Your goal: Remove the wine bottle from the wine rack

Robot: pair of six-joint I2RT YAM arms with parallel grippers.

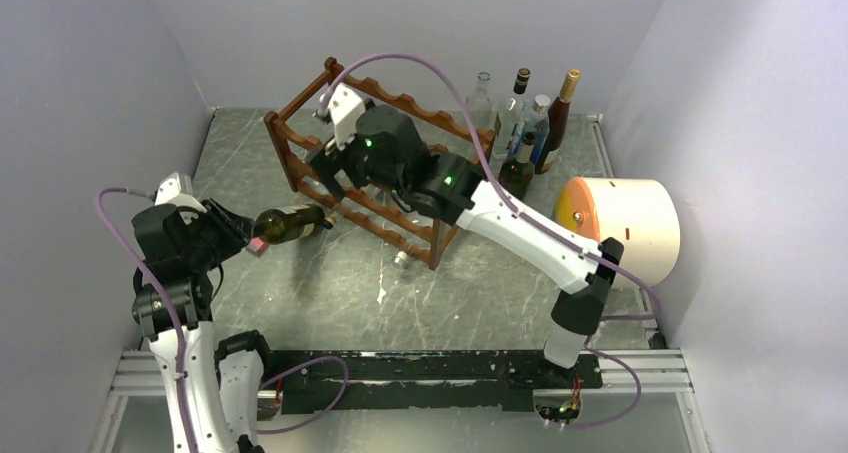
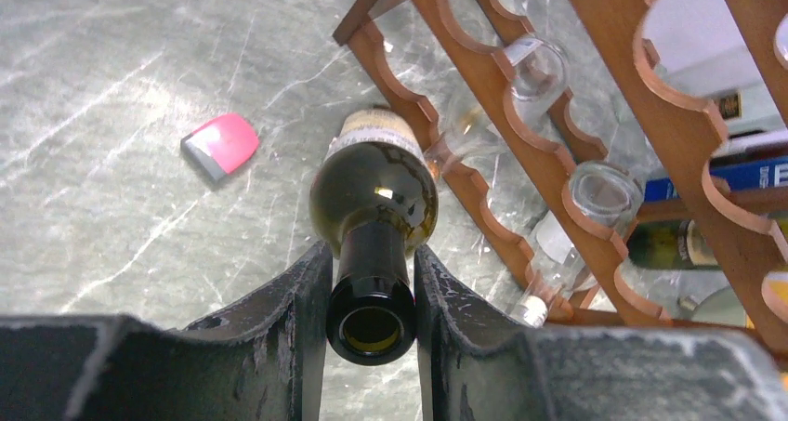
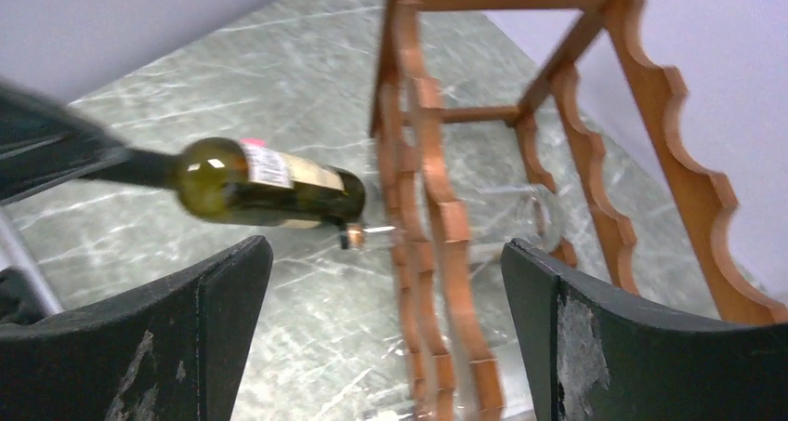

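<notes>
Beside scalloped wine rack (image 3: pixel 692 189), left pincer (image 2: pixel 372 272) clamped on glossy bottle (image 2: pixel 374 184); right pincer (image 3: pixel 386 254) apart.

Left pincer (image 2: pixel 372 286) clamps the neck of the wine bottle (image 2: pixel 374 184); right arm stretches forward, right pincer (image 3: pixel 386 258) spread wide.

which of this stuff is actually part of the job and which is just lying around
Job:
- dark green glass wine bottle, held by its neck in the left gripper
- reddish-brown scalloped wooden wine rack
- right gripper, open by the rack

Lying about:
- cluster of upright bottles at the back
- cream cylinder with orange end
- small pink-and-grey piece
</notes>
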